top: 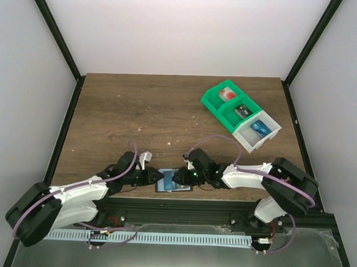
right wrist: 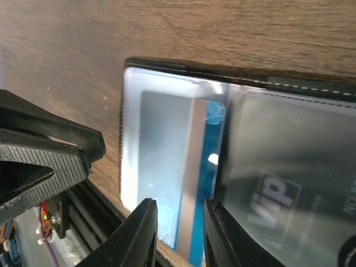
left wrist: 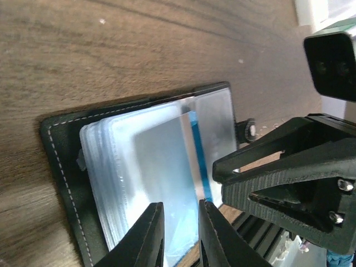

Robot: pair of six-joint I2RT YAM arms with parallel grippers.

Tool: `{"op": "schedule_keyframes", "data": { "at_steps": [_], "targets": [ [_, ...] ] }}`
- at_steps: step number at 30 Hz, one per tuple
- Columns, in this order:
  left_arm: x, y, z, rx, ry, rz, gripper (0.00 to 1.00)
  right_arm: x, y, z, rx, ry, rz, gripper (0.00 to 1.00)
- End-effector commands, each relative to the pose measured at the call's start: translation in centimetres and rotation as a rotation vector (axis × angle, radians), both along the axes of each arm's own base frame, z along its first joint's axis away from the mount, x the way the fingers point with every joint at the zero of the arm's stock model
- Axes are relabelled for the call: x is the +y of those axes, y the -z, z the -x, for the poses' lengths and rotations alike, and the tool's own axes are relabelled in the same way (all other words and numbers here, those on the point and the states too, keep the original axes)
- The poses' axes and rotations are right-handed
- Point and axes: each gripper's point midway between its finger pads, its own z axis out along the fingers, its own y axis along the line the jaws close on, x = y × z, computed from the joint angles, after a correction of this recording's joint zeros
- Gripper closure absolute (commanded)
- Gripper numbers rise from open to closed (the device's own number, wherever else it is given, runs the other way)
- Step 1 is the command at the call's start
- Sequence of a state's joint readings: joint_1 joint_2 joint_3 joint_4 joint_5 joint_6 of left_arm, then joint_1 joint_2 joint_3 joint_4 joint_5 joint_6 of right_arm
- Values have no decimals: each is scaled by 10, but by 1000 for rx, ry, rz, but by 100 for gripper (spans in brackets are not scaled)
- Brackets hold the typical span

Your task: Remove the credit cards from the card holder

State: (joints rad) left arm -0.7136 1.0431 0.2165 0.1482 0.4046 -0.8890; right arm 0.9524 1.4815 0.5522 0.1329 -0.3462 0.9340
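Left gripper (left wrist: 179,207): fingers narrowly parted over near edge of clear sleeves (left wrist: 111,167); pinching or only pressing, cannot tell.
Right gripper (right wrist: 179,203): fingers likewise narrowly parted, straddling blue edge of credit card (right wrist: 207,161); clamped or not, cannot tell.
Credit card: thin, stiff, glossy, light; probably slick against plastic. Flat, one long edge apparently clear of its sleeve, rest tucked in.
Hold: best on that exposed blue edge, faces pinched, drawn out along sleeve mouth; likely to skate from a shallow pinch.
Sleeves: soft, floppy, clingy; apt to lift with card unless pinned.
Card holder (left wrist: 61,161): open flat, black edging, at near edge of table (top: 138,108), between both arms; probably light enough to drag, so worth pinning.
Other card (right wrist: 272,194): "Vip" print under neighbouring sleeve, fully sheathed.
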Motion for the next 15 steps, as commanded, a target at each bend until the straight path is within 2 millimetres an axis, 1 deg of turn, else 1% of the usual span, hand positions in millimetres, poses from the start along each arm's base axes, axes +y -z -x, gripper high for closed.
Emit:
{"op": "schedule_keyframes", "data": {
  "at_steps": [1,5,7,9,12,15],
  "targets": [
    [-8,13,5,23,45,16,80,-7,16,-1,-10,10,60,75],
    [-4,36,12,63,60,-32,85,-9,20,-2,-10,11,74,74],
    [0,44,14,80,59,-55,87,-8,23,1,0,4,70,73],
    [3,48,15,83,55,-73,88,-6,24,2,9,-2,60,73],
    [5,50,15,82,49,-82,89,-3,25,5,17,-17,39,73],
    [7,50,15,79,44,-87,89,0,22,5,17,-20,11,78]
  ]
}}
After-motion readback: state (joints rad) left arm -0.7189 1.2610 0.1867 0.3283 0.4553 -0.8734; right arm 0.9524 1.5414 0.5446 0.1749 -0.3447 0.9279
